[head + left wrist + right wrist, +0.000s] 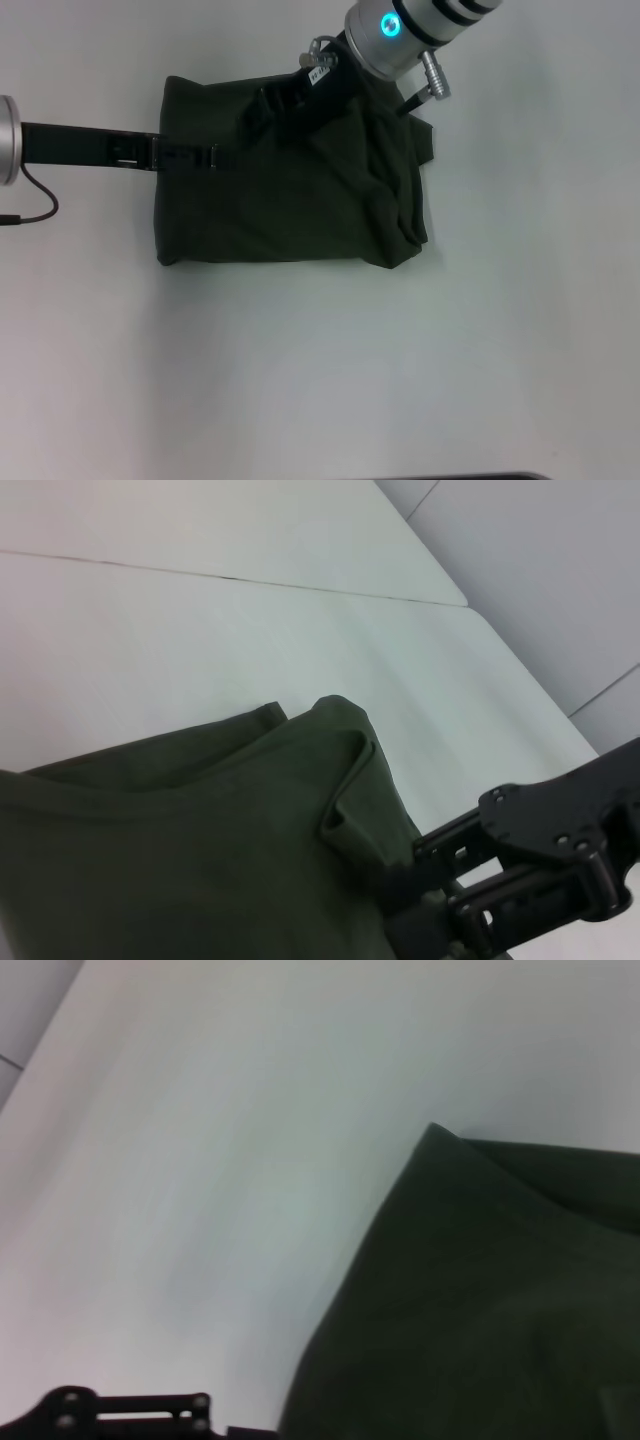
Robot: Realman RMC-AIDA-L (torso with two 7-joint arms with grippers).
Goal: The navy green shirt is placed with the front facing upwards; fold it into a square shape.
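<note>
The white table point(320, 380) carries the whole scene. The navy green shirt point(290, 200) lies on its far half, slightly toward the robot's left, already folded into a rough rectangle. Its left and near edges are straight. The right side is uneven: a loose flap is bunched there in diagonal wrinkles, and a small corner of cloth sticks out past the right edge near the far corner. No lettering is visible on the upper surface.

The right arm point(420, 25) enters from the far right of the head view, its silver wrist section with a lit cyan ring tilted down toward the shirt. The right gripper point(285, 95) reaches over the shirt's far edge and is in contact with the cloth; its jaws are partly open.

The left arm point(85, 145) extends level from the robot's left, low over the table. The left gripper point(205, 156) lies across the shirt's left edge, with its fingers over the cloth; whether they pinch a layer cannot be determined
</note>
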